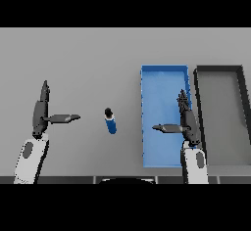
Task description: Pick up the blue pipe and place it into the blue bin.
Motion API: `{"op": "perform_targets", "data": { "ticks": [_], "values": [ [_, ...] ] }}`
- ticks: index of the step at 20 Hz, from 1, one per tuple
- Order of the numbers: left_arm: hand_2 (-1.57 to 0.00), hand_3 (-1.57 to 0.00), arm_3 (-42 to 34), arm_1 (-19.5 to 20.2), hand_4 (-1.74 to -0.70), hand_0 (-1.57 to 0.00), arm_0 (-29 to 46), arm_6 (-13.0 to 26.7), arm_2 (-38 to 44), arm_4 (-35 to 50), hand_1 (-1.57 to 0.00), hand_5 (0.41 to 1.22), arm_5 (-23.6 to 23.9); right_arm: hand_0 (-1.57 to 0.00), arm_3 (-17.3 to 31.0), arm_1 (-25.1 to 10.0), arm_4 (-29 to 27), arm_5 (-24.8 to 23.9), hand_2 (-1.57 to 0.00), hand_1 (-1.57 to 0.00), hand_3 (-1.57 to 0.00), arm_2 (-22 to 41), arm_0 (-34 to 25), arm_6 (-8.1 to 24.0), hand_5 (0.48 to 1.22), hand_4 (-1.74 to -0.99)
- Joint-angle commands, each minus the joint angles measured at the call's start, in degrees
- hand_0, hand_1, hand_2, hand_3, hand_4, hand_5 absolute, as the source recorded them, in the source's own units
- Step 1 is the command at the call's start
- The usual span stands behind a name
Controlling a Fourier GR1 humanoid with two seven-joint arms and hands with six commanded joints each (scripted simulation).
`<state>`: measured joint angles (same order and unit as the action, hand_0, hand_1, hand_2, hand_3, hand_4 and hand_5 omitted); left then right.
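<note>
Blue pipe (111,121) stands ungrasped between both hands—left hand (41,113) and right hand (188,122) spread apart, right over the blue bin (164,76).

Lighting here is pretty flat and even, kinda soft overcast, so the grey counter (88,58) reads mid-bright with no glare or hotspots, barely a cast shadow beside either set of fingers, and the blue bin (164,73) floor goes slightly paler toward its far end.
</note>
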<state>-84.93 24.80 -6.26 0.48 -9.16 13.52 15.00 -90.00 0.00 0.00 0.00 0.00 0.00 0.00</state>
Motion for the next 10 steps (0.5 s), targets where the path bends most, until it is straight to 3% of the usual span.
{"op": "perform_targets", "data": {
  "ticks": [1,6,8,10],
  "values": [
    [0.00,0.00,0.1,0.0,-1.07,0.00,-0.1,-0.2,0.1,0.1,0.00,0.591,0.0,0.00,0.1,0.1,0.0,-0.1,0.00,0.00,0.00,0.0,-0.1,0.1,0.617,-1.225],
    [0.00,0.00,1.5,0.6,-1.07,0.00,-1.2,-0.4,1.0,0.7,0.00,0.591,-0.8,0.00,0.9,1.1,0.6,-0.5,0.00,0.00,0.00,0.6,-0.6,0.2,0.617,-1.225],
    [0.00,0.00,0.3,8.2,-1.07,0.00,-0.5,-4.2,-1.8,1.8,0.00,0.590,-14.1,0.00,-2.4,-3.1,5.5,1.9,0.00,0.00,0.00,4.3,1.9,-3.9,0.618,-1.224],
    [0.00,0.00,1.3,10.7,-1.08,0.00,-1.1,-5.1,-2.6,2.2,0.00,0.587,-19.3,0.00,-4.7,-4.9,7.7,2.7,0.00,0.00,0.00,5.8,3.5,-4.2,0.620,-1.225]
  ]
}}
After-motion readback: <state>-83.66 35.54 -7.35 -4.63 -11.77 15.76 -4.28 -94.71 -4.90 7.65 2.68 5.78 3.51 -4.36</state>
